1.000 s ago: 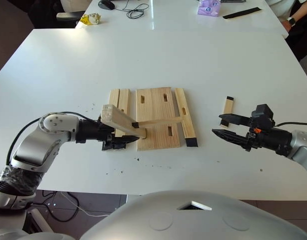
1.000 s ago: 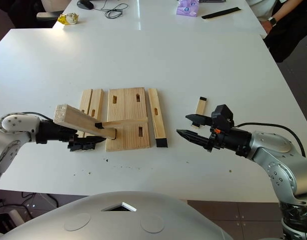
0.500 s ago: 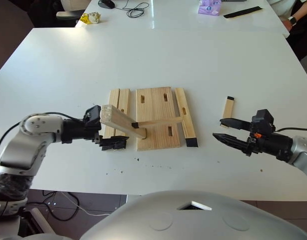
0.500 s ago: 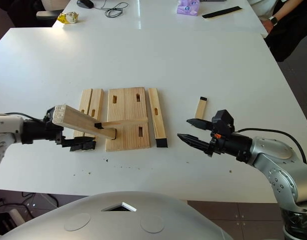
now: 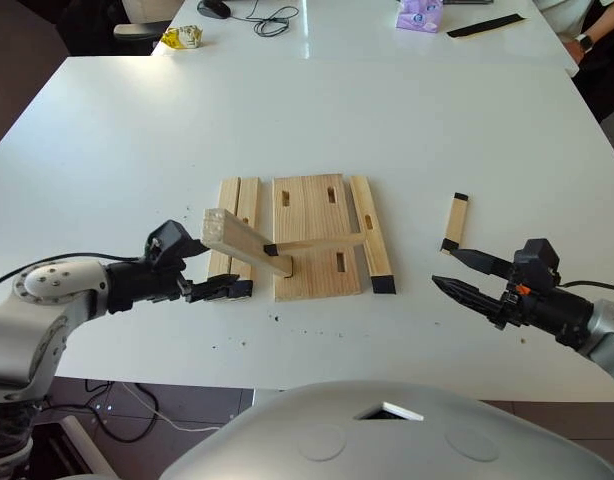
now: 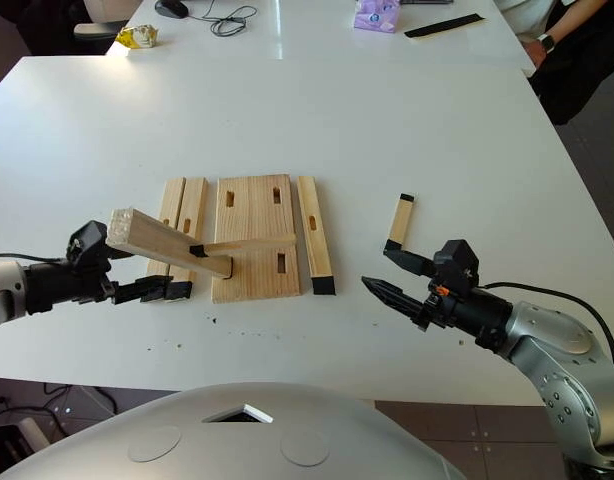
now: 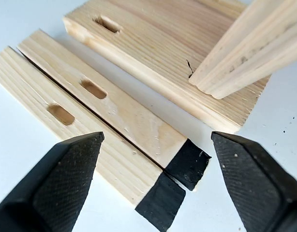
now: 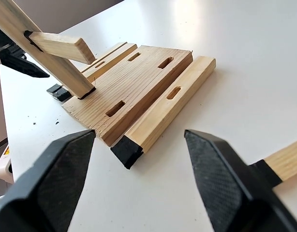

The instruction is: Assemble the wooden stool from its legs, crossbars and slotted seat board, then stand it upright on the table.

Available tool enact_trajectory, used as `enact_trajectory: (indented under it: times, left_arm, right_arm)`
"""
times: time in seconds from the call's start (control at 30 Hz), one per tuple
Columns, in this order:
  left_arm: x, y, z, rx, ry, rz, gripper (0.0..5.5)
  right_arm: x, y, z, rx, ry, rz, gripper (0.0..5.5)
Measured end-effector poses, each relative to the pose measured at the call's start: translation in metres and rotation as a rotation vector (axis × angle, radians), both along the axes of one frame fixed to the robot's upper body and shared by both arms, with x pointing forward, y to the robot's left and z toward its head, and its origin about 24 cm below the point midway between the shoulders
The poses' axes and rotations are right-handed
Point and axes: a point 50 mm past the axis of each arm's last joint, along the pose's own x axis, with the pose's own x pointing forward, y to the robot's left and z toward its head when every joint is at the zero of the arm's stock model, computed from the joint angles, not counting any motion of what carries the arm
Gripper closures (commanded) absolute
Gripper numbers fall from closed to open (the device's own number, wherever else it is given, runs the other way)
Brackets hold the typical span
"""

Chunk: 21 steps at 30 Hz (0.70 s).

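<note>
Left gripper point(image 5: 237, 289): black fingers point(image 7: 66, 179) with diamond-knurled pads are spread wide and nothing is held. They are set low over the glossy white tabletop point(image 5: 387, 120), either side of the black-capped near ends of two narrow pale-wood slats point(image 5: 237, 210).

The slats are laid side by side, an oblong slot seen in each, just left of the flat, straight-grained wooden seat board point(image 5: 317, 215), which has four oblong slots cut in it.

A thick square-section wooden leg point(image 5: 237, 243) is tilted, foot on the board's near left corner; seating in a slot cannot be told. A thin flat wooden crossbar point(image 5: 322, 242) is joined to its side at a black band and runs right above the board.

A third slotted, black-ended slat point(image 5: 372, 240) lies along the board's right edge. Dark specks point(image 5: 287, 325) are scattered off its near edge.

A short black-tipped wooden stick point(image 5: 454, 222) lies apart, further right.

Right gripper point(image 5: 447, 268): same knurled fingers, wide open, nothing held, near the stick's near end.
</note>
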Motion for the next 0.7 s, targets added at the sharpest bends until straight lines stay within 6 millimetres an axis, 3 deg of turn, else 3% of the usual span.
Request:
enact_trajectory:
  times: [0.13,0.3,0.5,0.7]
  left_arm:
    - [0.001,0.005,-0.007,0.065,-0.009,0.055,1.37]
    - [0.016,0.015,-0.004,0.082,-0.054,0.112,1.37]
    - [0.011,0.01,-0.012,0.109,-0.058,0.033,1.37]
    - [0.008,0.02,-0.021,0.185,-0.051,-0.011,1.37]
  right_arm:
    - [0.0,0.0,0.0,0.0,-0.002,0.0,2.09]
    - [0.0,0.001,0.0,-0.001,-0.006,-0.005,2.09]
    - [0.0,0.002,-0.003,-0.008,-0.005,-0.011,2.09]
    - [0.0,0.003,-0.003,-0.007,-0.004,-0.013,2.09]
